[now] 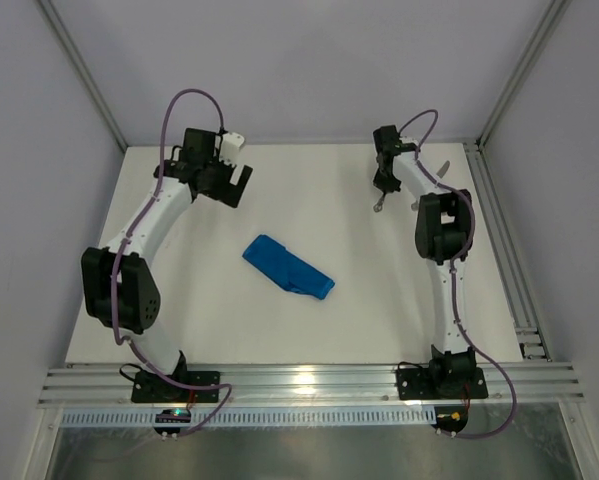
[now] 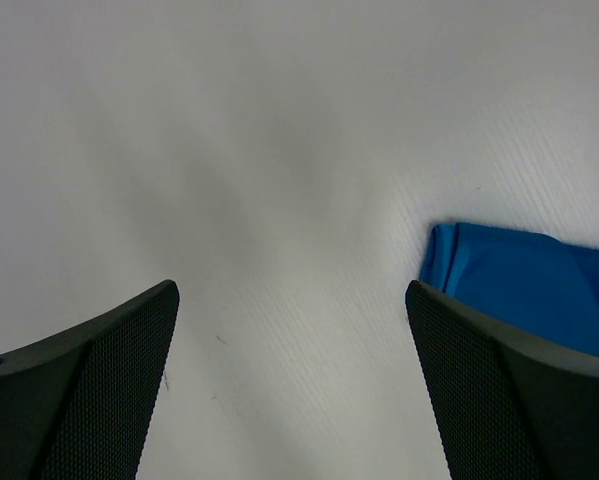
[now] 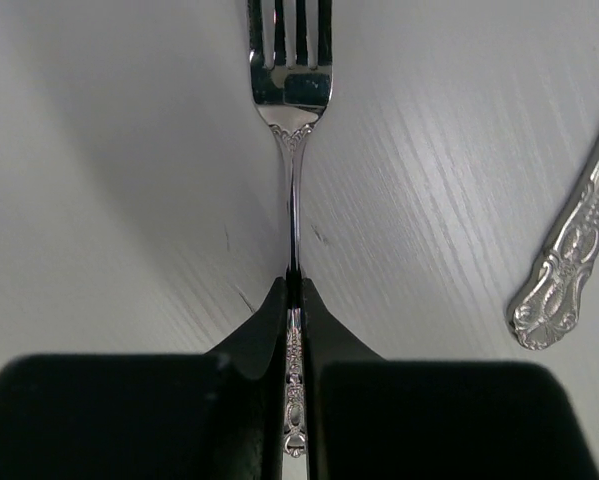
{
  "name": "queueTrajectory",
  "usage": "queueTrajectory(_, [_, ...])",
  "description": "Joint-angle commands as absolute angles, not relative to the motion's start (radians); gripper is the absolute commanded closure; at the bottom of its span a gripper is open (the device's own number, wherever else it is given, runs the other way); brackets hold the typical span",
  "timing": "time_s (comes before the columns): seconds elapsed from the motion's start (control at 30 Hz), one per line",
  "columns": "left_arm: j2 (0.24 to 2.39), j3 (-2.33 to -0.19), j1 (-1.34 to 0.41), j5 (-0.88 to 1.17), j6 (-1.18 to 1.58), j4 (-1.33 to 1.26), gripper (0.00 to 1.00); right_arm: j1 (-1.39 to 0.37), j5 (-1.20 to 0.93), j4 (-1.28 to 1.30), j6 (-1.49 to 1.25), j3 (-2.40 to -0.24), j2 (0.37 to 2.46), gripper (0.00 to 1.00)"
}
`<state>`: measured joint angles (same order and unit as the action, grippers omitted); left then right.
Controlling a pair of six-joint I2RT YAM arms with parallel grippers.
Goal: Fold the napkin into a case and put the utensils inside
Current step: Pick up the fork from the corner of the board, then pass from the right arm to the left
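White worktop (image 1: 329, 330) bears the folded case (image 1: 287, 267) at centre, well apart from the right gripper (image 3: 293, 290) pinching the fork (image 3: 291, 90) beside the knife (image 3: 564, 260), while the left gripper (image 2: 290, 290) gapes empty; loading looks under way, and the fork next needs carrying to the case's mouth.

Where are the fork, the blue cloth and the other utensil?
fork (image 3: 291, 100), right wrist view, head below the tines.
blue cloth (image 1: 287, 268), top external view, its middle.
other utensil (image 3: 557, 268), right wrist view, ornate handle end.
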<state>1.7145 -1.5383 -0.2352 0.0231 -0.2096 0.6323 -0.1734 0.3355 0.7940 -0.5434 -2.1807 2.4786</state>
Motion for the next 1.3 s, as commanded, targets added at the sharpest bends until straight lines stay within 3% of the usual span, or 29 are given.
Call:
queueTrajectory(0.0, [1.669,-1.565,-0.235,0.230,-0.253,0.707,0.04,-0.198,0.362,0.700,-0.514,-1.921,2.276,0.96])
queueTrajectory(0.17, [1.666,-1.591,-0.244,0.319,-0.259,0.793,0.22,-0.218,0.356,0.381,-0.607,-1.480,1.916,0.96])
queueTrajectory(0.4, [1.641,-1.578,-0.319,0.439,-0.275,0.845,0.24,-0.319,0.399,0.198,-0.762,-1.117,1.577,0.96])
queueTrajectory(0.47, [1.634,-1.580,-0.356,0.491,-0.259,0.853,0.20,-0.376,0.468,0.172,-0.837,-1.048,1.468,0.96])
queueTrajectory(0.53, [1.628,-1.594,-0.400,0.563,-0.244,0.848,0.12,-0.487,0.549,0.131,-0.899,-1.016,1.402,0.96])
queueTrajectory(0.8, [1.612,-1.664,-0.466,0.724,-0.134,0.790,0.09,-0.854,0.805,0.022,-1.057,-1.042,1.299,0.96])
queueTrajectory(1.13, [1.560,-1.598,-0.466,0.678,-0.156,0.779,0.39,-0.963,0.818,-0.118,-1.126,-1.051,1.347,0.96])
queueTrajectory(1.27, [1.560,-1.580,-0.468,0.716,-0.160,0.793,0.42,-0.971,0.834,-0.132,-1.120,-1.061,1.358,0.96])
